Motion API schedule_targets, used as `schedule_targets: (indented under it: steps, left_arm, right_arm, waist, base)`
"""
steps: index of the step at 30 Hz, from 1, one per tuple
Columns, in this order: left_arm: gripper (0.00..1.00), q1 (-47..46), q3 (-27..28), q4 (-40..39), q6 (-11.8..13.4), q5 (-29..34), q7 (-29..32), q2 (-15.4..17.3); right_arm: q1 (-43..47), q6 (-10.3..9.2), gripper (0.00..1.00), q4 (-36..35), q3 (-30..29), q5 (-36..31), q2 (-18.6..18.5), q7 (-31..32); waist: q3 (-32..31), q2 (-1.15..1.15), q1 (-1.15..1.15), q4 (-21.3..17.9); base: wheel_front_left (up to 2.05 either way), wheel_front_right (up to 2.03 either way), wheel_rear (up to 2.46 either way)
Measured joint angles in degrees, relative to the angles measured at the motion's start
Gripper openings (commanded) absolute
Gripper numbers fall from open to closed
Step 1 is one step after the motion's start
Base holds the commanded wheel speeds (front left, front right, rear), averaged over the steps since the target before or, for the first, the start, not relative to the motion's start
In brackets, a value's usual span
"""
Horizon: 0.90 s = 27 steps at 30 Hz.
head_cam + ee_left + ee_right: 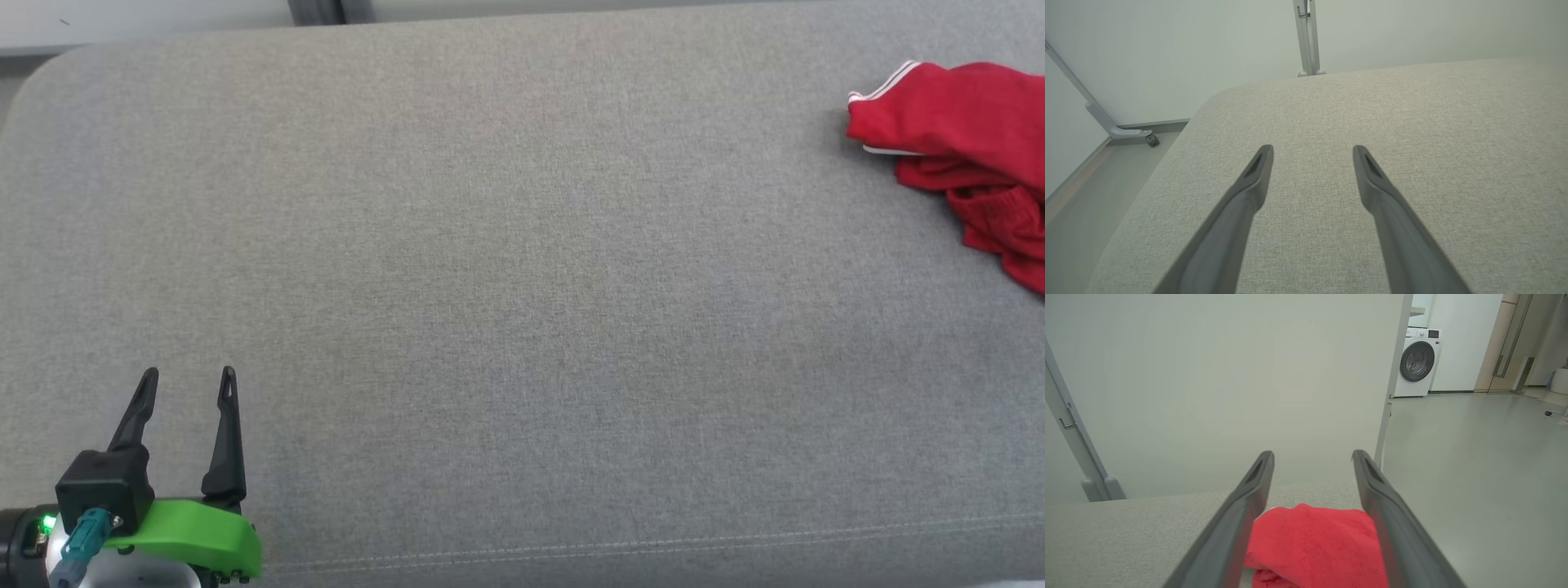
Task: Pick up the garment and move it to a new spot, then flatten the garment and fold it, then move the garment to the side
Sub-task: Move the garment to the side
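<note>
We find the red garment [963, 122], trimmed with white stripes at one hem, lying bunched on the grey fabric-covered counter [522, 286]. It is at the far right of the head view, well apart from the left claw [189, 374]. The left claw sits at the lower left of that view, over the counter's near edge, with its two dark fingers spread and nothing between them. A green shell [196, 535] covers its wrist. In the left wrist view the same fingers stand parted over bare fabric and point toward the counter's rounded corner. Beyond that corner a grey post [1306, 36] stands against a pale wall [1167, 49], and a slanted brace ends in a small caster [1152, 140] on the floor [1094, 183]. In the right wrist view the right claw [1312, 454] is likewise spread, and the garment shows between its fingers, lying at the end of the counter. We cannot tell whether the fingers touch the cloth; nothing is pinched. Behind the counter stands a pale panel [1229, 375], and past its edge a white washing machine [1417, 361] stands on the floor.
</note>
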Motion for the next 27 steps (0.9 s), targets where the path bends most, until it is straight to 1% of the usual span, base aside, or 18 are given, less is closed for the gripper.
schedule_targets:
  steps: [2,4,6,9,10,12,19,25,27]
  left_arm:
    - [1.0,0.8,0.2,0.8,0.0,0.1,-0.2,0.0]
    - [1.0,2.0,0.1,1.4,0.0,0.1,-0.2,0.0]
    - [1.0,3.4,0.1,1.6,0.0,0.1,-0.3,-0.1]
    - [1.0,5.1,0.5,2.1,0.1,0.1,-0.8,-0.4]
    - [1.0,5.1,0.5,2.1,0.1,0.1,-0.8,-0.4]
    - [1.0,6.2,0.4,2.5,0.3,0.1,-1.2,-0.5]
    - [1.0,8.1,0.4,3.4,0.4,0.1,-2.0,-0.6]
    - [1.0,9.8,0.9,3.6,0.4,0.1,-2.9,-0.6]
    - [1.0,10.0,1.0,3.7,0.4,0.1,-3.4,-0.5]
  right_arm:
    - [2.3,-0.55,1.0,-0.7,1.0,-1.4,1.1,0.0]
    - [4.6,-0.69,1.0,-1.3,1.2,-1.4,2.6,0.0]
    - [7.2,-1.56,1.0,-1.9,1.5,-1.4,4.1,-0.1]
    - [11.4,-1.71,1.0,-2.4,3.2,-2.1,6.2,-0.2]
    - [11.4,-1.71,1.0,-2.4,3.2,-2.1,6.2,-0.2]
    - [14.5,-2.67,1.0,-2.5,3.2,-2.1,7.9,-0.2]
    - [23.6,-3.59,1.0,-2.7,3.4,-2.9,11.6,-0.3]
    - [27.4,-3.7,1.0,-5.9,3.5,-6.0,13.1,-0.3]
    - [27.8,-4.04,1.0,-7.0,3.2,-6.8,13.4,-0.3]
  waist:
    - [-1.6,0.0,0.0,0.7]
    - [-3.1,0.0,0.0,1.4]
    - [-4.6,0.0,0.0,2.0]
    - [-6.7,0.0,0.0,2.7]
    - [-6.7,0.0,0.0,2.7]
    - [-8.0,0.0,0.0,3.1]
    - [-11.5,0.0,0.0,4.1]
    - [-13.2,0.0,0.0,4.7]
    - [-13.3,0.0,0.0,4.9]
  base:
    - [0.0,0.0,0.0]
    - [0.0,0.0,0.0]
    - [0.0,0.0,0.0]
    - [0.0,0.0,0.0]
    - [0.0,0.0,0.0]
    - [0.0,0.0,0.0]
    - [0.0,0.0,0.0]
    - [0.0,0.0,0.0]
    - [0.0,0.0,0.0]
